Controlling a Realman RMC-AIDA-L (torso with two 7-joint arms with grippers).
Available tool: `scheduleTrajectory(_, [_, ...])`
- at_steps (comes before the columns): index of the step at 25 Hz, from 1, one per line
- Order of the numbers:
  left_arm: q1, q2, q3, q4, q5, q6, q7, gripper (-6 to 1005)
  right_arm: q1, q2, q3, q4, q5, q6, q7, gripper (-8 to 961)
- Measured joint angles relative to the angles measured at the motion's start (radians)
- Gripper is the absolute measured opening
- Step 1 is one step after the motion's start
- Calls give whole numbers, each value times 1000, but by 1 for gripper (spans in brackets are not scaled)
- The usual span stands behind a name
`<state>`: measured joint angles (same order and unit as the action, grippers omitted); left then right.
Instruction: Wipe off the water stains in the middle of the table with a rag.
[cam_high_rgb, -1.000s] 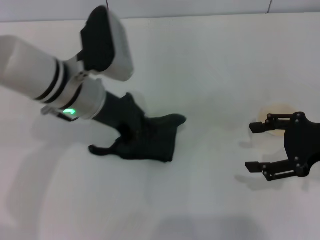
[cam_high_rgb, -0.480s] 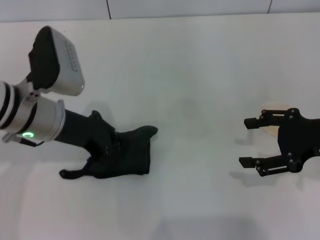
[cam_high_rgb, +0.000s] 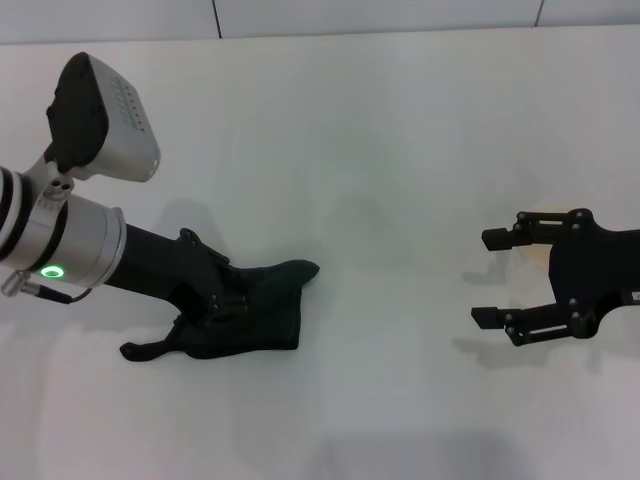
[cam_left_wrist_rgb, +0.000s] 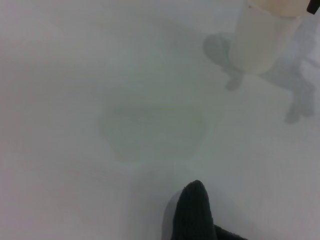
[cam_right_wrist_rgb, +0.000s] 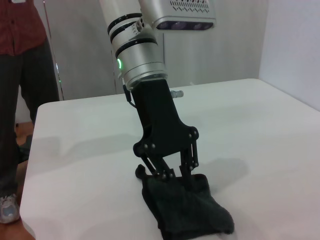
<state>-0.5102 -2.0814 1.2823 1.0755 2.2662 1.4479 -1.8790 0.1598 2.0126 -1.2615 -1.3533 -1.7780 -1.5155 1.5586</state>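
Left end effector opening, letting go of rag on table, left of centre. Rag soft, limp; best held at bunched edge. Right end effector open, idle.

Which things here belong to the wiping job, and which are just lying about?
Job: rag, being let go by the left gripper; table; faint wet patch.
Lying about: paper cup; right gripper, open and idle; bystander.
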Motion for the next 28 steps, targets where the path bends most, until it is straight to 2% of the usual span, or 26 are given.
scheduleTrajectory(7, [8,1,0,17,5,28,-5,359,0,0,1,-6,0,0,3,838])
scheduleTrajectory(11, [40,2,-13,76,-9,69,59,468,0,0,3,-7,0,0,11,838])
scheduleTrajectory(15, [64,3,-93,115,-71,102,144,627,0,0,3,-8,0,0,12,838])
scheduleTrajectory(22, [57,6,-269,82,-196,291,296,893,7,0,2,-6,-2,15,26,838])
scheduleTrajectory(28, [51,9,-274,92,-167,387,283,892,20,-2,2,0,-10,14,39,838])
